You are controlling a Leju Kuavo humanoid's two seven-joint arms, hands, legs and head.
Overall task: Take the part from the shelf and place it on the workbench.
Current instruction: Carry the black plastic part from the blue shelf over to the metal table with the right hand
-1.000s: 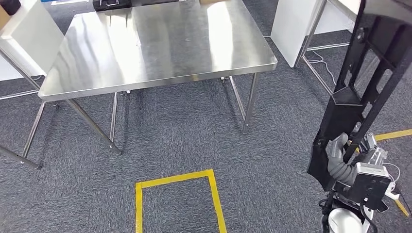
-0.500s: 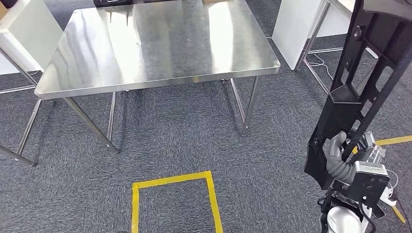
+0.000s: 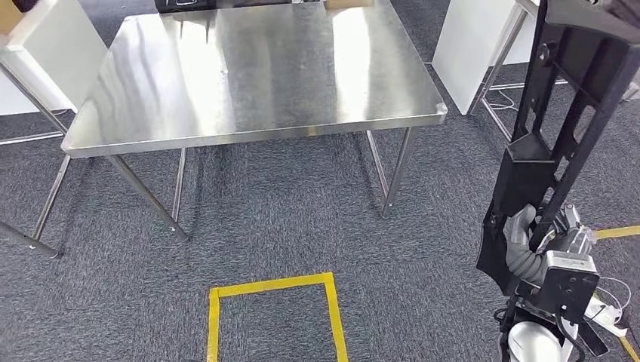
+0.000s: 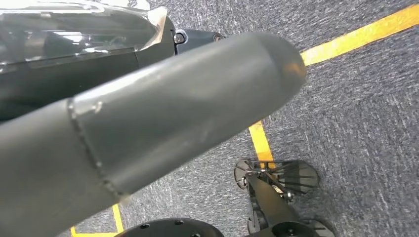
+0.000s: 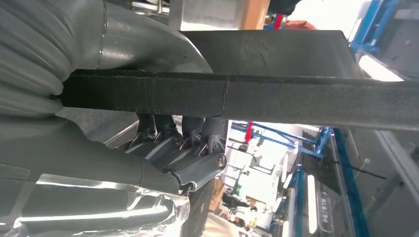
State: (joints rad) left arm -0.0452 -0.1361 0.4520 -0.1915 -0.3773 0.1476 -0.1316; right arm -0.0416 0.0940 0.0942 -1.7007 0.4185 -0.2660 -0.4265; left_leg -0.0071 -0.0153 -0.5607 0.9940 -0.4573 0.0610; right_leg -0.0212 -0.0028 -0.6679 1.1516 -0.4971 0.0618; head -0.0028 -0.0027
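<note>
Right robot hand point(image 3: 532, 245) at lower right has its fingers wrapped round the tall black part point(image 3: 562, 128). Steel worktop point(image 3: 249, 68) sits upper left. Left robot hand point(image 4: 148, 128) is too close up, can't tell its grip.

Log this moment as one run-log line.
phase: carrying | right hand: grips black frame part, upright | left hand: state unclear | workbench: ahead, part not placed

A workshop or test lab: a stainless steel workbench point(image 3: 249, 68) on grey carpet point(image 3: 302, 219) marked with yellow floor tape point(image 3: 275, 285).
</note>
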